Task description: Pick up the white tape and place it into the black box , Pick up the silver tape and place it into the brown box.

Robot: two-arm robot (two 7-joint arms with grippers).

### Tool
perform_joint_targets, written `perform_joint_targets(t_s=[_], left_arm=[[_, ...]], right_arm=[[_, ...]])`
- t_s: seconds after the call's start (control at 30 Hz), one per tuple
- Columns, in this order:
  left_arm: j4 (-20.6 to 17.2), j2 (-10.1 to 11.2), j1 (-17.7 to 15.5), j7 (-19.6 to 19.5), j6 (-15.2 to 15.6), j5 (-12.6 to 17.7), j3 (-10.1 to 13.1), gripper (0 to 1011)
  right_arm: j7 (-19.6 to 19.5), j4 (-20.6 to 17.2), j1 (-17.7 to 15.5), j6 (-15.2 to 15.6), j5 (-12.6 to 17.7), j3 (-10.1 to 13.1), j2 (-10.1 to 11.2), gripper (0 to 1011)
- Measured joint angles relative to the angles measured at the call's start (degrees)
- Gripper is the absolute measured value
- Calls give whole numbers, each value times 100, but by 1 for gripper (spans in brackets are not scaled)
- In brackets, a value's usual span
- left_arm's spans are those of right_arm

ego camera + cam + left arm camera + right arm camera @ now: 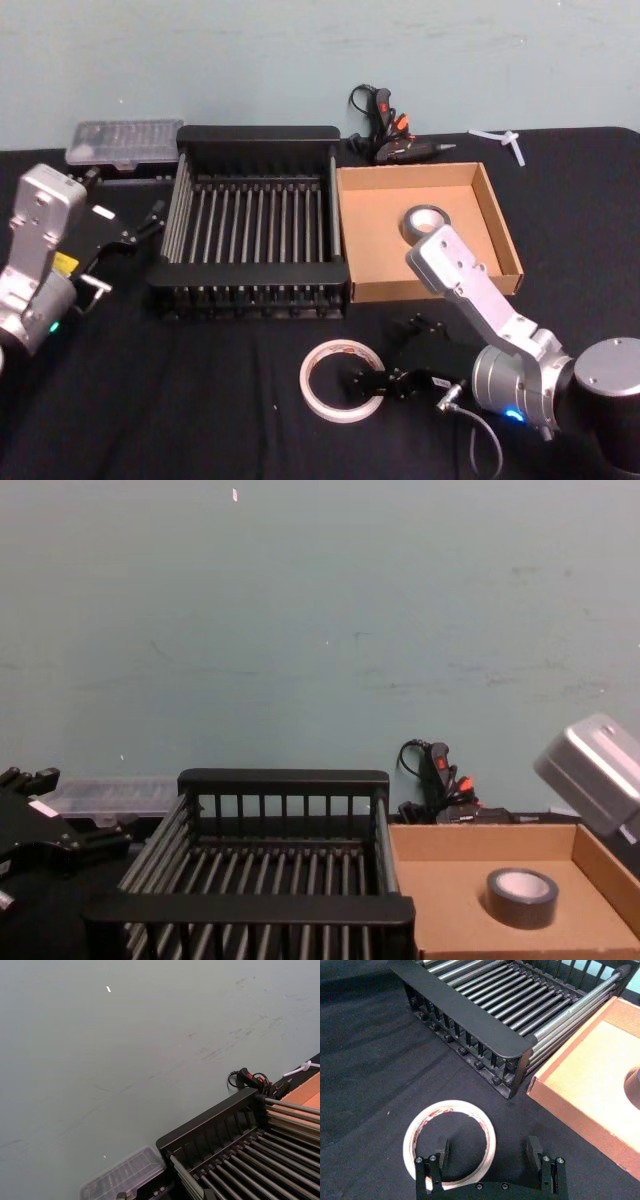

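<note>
Right wrist view: right gripper spread wide over the white tape, one finger inside the ring, tape flat on the black cloth just before the black box. Chest and head views show the silver tape upright-cored in the brown box. Left gripper sits beside the crate's left wall; its fingers are wide open.

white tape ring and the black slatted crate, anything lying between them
Nothing: the right wrist view shows bare black cloth between the flat white tape ring and the black slatted plastic crate.
</note>
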Motion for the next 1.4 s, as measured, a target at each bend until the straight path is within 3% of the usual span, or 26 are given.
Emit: perform_joint_targets(t_s=[1.4], left_arm=[[0, 0, 0, 0, 0, 0, 0, 1001]], right_arm=[[115, 348, 72, 18, -308, -38, -251, 1002]])
